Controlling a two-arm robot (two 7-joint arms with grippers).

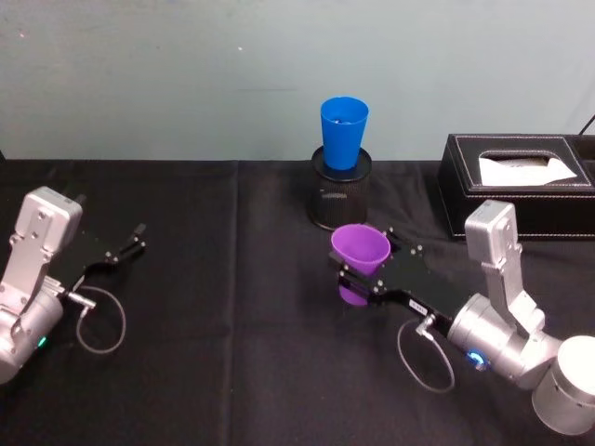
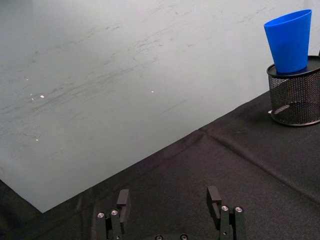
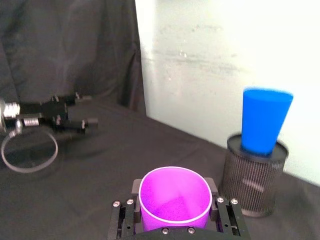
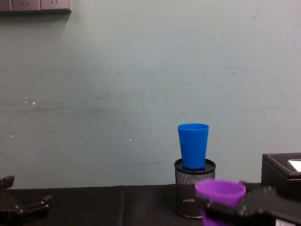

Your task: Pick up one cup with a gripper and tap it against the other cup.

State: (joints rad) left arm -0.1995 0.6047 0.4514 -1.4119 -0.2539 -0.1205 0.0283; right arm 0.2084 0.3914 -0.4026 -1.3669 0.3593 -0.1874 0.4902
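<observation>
I've got the R gripper (image 1: 366,258) out over the mid-right of the bench (image 1: 232,316). Its fingers (image 3: 226,216) are clamped on the purple cup (image 1: 359,247), one each side of the cup wall below the rim. Cup's upright, mouth up. Can't tell whether its base is off the bench.

Blue cup (image 1: 343,130) is farther back, upright, with its base resting on the flat top of a black mesh holder (image 1: 339,200) close to the wall. Purple cup sits just in front of the holder on my side and lower than the blue one. From the chest cam its rim (image 4: 220,187) is about level w/ the holder's mid-height. The two cups aren't touching, clear gap in the R wrist cam.

L gripper (image 1: 136,239) is parked low at the bench's left, well apart from both cups, fingers (image 2: 123,199) apart w/ nothing between.

Black tissue box (image 1: 516,186) is at back right, beside the holder but apart from it.
</observation>
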